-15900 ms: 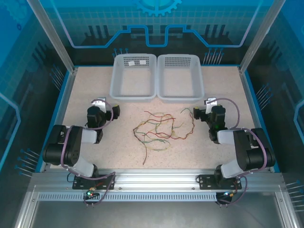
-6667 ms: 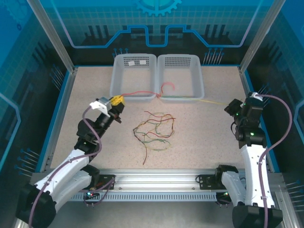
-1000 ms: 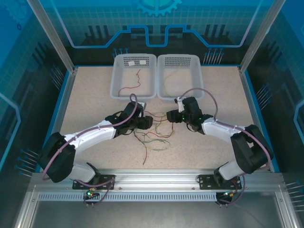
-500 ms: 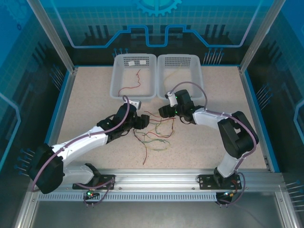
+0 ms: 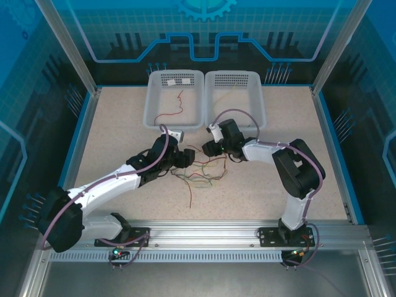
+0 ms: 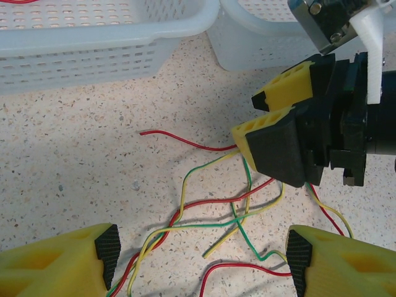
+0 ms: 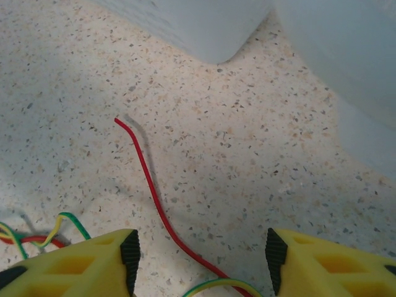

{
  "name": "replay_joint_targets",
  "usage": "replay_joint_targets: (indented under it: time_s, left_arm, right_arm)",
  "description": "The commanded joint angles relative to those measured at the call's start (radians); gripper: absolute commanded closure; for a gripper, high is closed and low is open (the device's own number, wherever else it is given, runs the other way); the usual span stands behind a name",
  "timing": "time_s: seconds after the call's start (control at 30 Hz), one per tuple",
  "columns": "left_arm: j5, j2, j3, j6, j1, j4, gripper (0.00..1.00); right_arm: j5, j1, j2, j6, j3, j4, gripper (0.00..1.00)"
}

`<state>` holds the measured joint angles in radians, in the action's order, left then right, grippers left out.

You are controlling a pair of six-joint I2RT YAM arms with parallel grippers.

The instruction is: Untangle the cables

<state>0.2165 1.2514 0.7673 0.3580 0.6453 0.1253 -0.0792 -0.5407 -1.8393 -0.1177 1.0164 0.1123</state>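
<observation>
- Left basket [image 5: 153,117]: sitting at the far side of the table [image 5: 111,124], just beside the right basket [image 5: 260,116]; one red cable [image 5: 168,110] is lying inside it.
- Left gripper [image 5: 190,158]: reaching in from the left, well above the left part of the tangle [image 5: 201,176]. Its jaws are standing apart and clamping nothing. In the left wrist view, its yellow fingers [image 6: 55,263] are flanking red, green and yellow strands.
- Tangle: lying at the table's centre, nearer than both baskets, with red, green and yellow cables crossing one another.
- Right gripper [image 5: 206,148]: facing the left gripper, just beside it, at the tangle's far edge. Its jaws are standing apart. A red end [image 7: 151,192] is lying on the table and running in between them, unpinched.
- Right basket: sitting beyond the right gripper.
</observation>
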Motion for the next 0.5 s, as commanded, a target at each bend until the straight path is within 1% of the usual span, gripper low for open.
replay_joint_targets:
  time_s: [0.0, 0.2, 0.37, 0.47]
  left_arm:
    - [0.024, -0.017, -0.02, -0.01, 0.0, 0.0, 0.27]
    - [0.044, -0.023, -0.037, -0.011, 0.0, -0.011, 0.26]
    - [0.046, -0.015, -0.044, -0.004, 0.0, -0.022, 0.25]
    - [0.05, -0.013, -0.048, -0.002, 0.0, -0.023, 0.24]
  right_arm:
    - [0.038, -0.008, -0.008, 0.02, 0.021, -0.038, 0.33]
    - [-0.004, -0.008, 0.072, 0.03, 0.01, -0.055, 0.31]
    - [0.014, -0.007, 0.17, 0.015, -0.004, -0.082, 0.3]
    - [0.021, 0.006, 0.211, -0.012, -0.008, -0.135, 0.3]
